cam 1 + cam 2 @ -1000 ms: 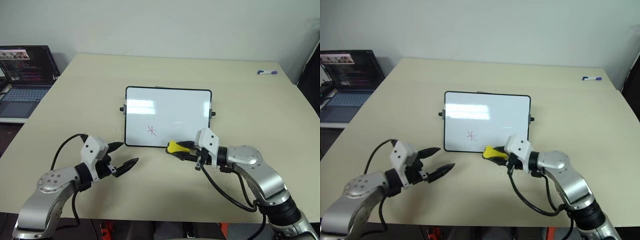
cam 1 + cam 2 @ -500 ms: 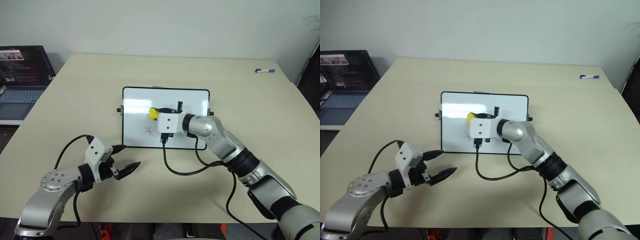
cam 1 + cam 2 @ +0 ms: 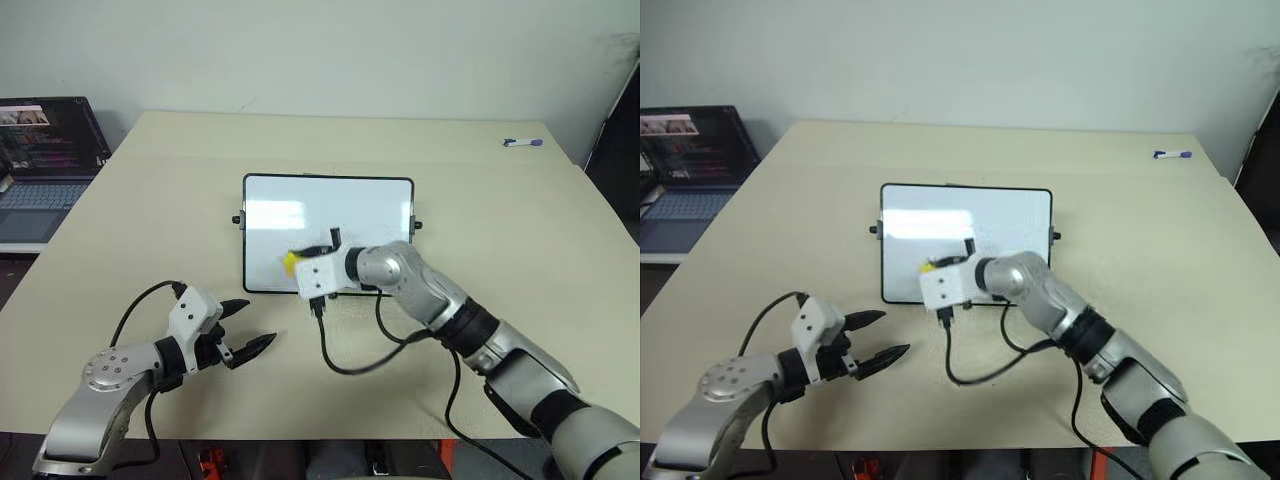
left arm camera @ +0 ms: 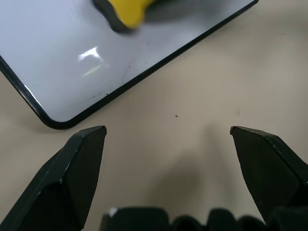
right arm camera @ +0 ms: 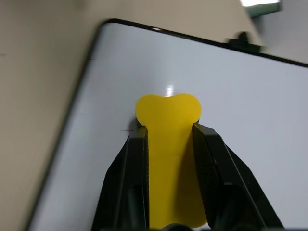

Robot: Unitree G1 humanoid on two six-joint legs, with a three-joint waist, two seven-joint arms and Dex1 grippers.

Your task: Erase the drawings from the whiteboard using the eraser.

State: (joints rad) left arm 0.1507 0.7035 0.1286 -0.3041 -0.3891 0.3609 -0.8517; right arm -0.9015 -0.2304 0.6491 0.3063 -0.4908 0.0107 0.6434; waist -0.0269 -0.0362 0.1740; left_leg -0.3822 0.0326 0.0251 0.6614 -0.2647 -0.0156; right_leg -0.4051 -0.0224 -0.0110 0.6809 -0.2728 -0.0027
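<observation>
whiteboard (image 3: 340, 215) mid-table (image 3: 150, 220); eraser (image 3: 291, 261) on its near-left part; laptop (image 3: 45, 150) far left.

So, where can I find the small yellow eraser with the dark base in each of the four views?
Left eye view: the yellow eraser sits over the lower part of the white, black-framed whiteboard, held in the right gripper.
Right eye view: same place, above the board's near edge.
Left wrist view: at the top edge.
Right wrist view: in the middle, between the black fingers.
Shared landmark: the whiteboard's black frame.
</observation>
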